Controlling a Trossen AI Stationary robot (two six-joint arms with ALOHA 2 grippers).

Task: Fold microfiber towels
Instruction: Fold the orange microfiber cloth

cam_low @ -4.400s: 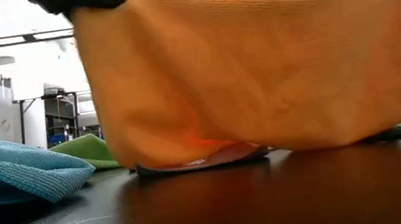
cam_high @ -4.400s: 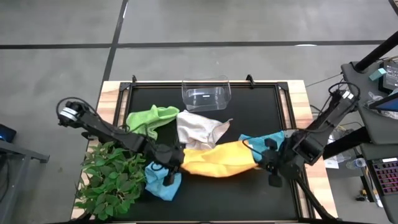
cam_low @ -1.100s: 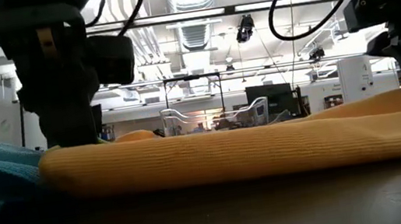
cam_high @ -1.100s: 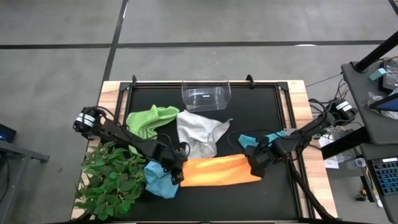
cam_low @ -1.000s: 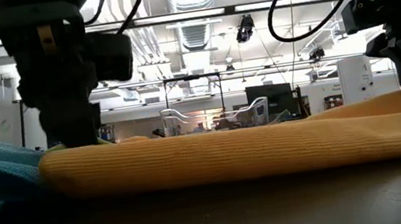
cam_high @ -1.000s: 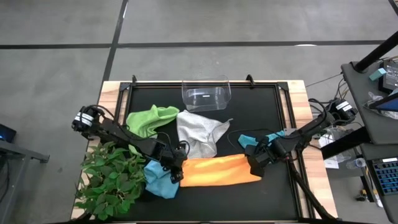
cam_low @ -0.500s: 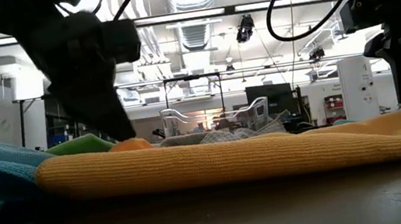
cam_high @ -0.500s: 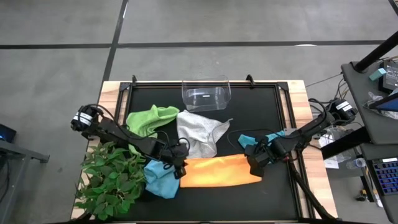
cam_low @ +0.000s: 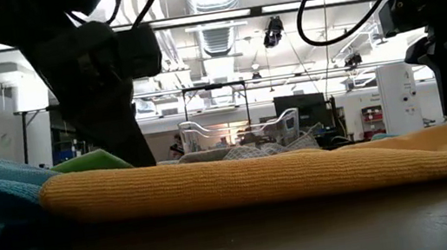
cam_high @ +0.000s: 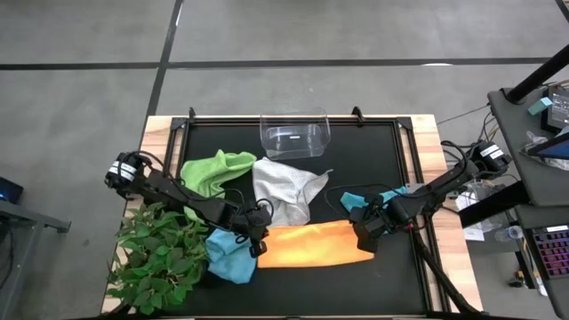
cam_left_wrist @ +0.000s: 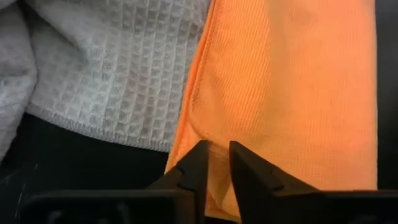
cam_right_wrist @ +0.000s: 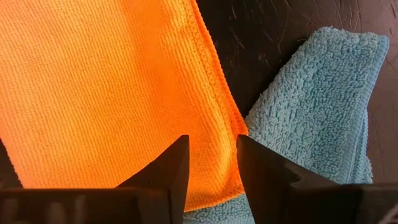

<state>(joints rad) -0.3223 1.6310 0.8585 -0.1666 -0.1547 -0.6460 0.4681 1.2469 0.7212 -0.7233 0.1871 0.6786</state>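
The yellow-orange towel (cam_high: 316,244) lies folded into a long strip near the table's front edge, its right end lapping over the teal towel (cam_right_wrist: 311,112). My left gripper (cam_high: 258,242) is at its left end, fingers nearly together with orange cloth between them (cam_left_wrist: 216,163). My right gripper (cam_right_wrist: 211,158) stands open over the strip's right edge, holding nothing. The lime green towel (cam_high: 216,171) and the pale grey-white towel (cam_high: 283,191) lie crumpled behind it. The light blue towel (cam_high: 229,258) lies at the near left. My left gripper pinches the yellow-orange towel at its left end, near the far corner (cam_left_wrist: 214,134), between its two fingers. The fingers slant down from the table's left side. How many layers they have, I cannot tell. The towel lies flat on the table (cam_low: 257,177).
A clear plastic bin (cam_high: 295,132) stands at the table's far edge. A leafy green plant (cam_high: 160,258) fills the near left corner beside my left arm. Bare black tabletop (cam_high: 373,156) shows at the far right and along the front edge.
My left gripper has tipped and rolled at the orange towel's left end, its tip shifting a little toward the far side behind the strip. The towel's right end, which stood raised at my right gripper, has sunk flat; that gripper has come down and partly opened.
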